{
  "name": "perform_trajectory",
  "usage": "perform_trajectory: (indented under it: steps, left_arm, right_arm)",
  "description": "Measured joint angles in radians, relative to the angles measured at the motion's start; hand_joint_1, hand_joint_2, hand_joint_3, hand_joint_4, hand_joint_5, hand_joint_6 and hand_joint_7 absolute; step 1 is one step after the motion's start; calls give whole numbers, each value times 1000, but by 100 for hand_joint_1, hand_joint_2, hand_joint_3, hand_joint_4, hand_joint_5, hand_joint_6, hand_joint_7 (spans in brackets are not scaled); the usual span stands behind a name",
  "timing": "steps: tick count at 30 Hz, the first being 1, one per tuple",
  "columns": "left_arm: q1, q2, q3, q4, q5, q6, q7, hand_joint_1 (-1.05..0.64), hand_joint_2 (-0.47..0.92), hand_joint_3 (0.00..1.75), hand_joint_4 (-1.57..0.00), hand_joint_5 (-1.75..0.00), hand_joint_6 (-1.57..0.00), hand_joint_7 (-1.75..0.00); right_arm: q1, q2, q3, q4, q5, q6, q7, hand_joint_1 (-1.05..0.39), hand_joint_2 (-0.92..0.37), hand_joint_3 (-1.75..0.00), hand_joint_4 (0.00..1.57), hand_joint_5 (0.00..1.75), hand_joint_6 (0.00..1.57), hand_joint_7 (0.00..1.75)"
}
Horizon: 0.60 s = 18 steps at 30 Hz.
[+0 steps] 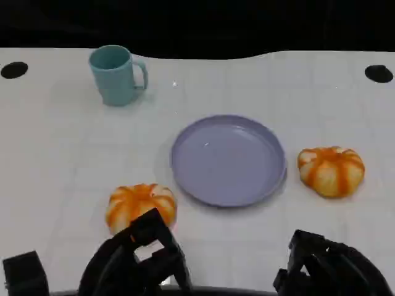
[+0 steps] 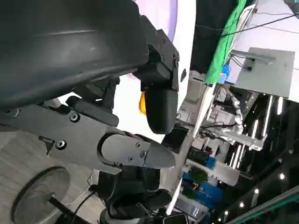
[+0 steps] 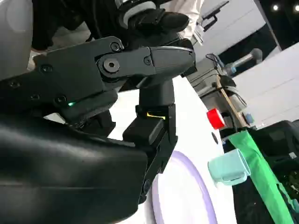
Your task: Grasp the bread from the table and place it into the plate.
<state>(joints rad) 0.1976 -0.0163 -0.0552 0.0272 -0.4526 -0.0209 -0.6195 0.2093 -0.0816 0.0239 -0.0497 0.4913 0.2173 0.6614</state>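
Observation:
Two pumpkin-shaped orange and white breads lie on the white table. One bread sits left of the purple plate, the other bread right of it. The plate holds nothing. My left hand hovers at the near edge of the left bread, fingers apart and holding nothing; an orange sliver of bread peeks past its fingers. My right hand is low at the front right, short of the right bread, also holding nothing. The plate's rim shows beyond the right hand's fingers.
A teal mug stands at the back left, well behind the plate; it also appears as the mug in the right wrist view. Two dark round holes mark the table's far corners. A red object stands off the table.

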Motion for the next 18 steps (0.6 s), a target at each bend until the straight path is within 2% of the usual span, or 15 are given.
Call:
perform_trajectory:
  steps: [18]
  left_arm:
    - [-6, 3, 1, 2, 1, 0, 0, -58, 92, 18, -67, -175, -44, -175]
  right_arm:
    - [0, 0, 0, -2, 0, 5, -6, -70, -92, -23, 87, 160, 78, 135]
